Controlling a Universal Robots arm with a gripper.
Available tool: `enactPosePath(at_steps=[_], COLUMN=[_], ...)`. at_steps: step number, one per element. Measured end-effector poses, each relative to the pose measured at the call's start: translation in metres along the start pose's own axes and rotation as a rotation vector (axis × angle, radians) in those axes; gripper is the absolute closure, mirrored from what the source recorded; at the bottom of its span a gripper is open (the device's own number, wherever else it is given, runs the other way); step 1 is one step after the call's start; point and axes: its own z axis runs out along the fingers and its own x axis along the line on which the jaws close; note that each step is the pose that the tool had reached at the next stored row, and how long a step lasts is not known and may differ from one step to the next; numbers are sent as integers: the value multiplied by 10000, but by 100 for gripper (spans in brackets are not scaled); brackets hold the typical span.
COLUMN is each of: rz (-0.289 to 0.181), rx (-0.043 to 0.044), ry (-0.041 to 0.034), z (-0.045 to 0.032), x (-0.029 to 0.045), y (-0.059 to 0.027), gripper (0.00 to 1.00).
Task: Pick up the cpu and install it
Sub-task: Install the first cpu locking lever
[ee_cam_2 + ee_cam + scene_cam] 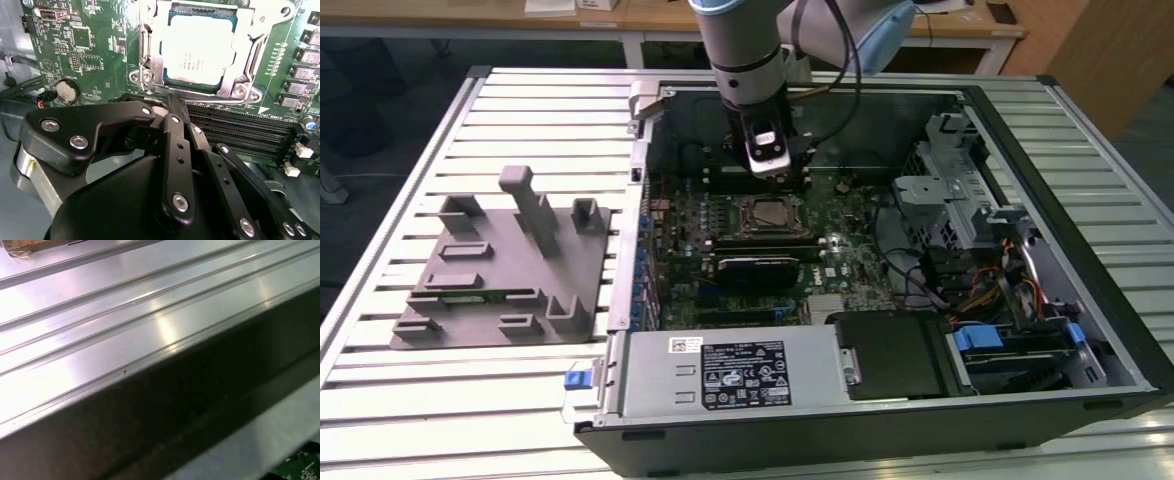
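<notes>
The cpu (200, 47) already lies flat in the socket frame (150, 65) on the motherboard (90, 45), so the placing step looks done and the work seems to be at the seating-and-release stage. In the second wrist view the gripper (172, 107) hovers just at the socket's 6 o'clock edge, its fingers drawn together on nothing, apart from the chip. Whether the metal bracket is latched I cannot tell; any further move calls for a clean lift clear of the memory slots (240, 132).
</notes>
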Motion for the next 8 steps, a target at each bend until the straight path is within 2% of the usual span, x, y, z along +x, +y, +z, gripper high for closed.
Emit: enactPosePath(at_steps=[2,6,8], rz=[-71,-198,-253], rx=[13,133,154], ry=[-1,-57,-65], z=[16,26,33], x=[10,12,13], y=[10,8,6], gripper=[89,89,89])
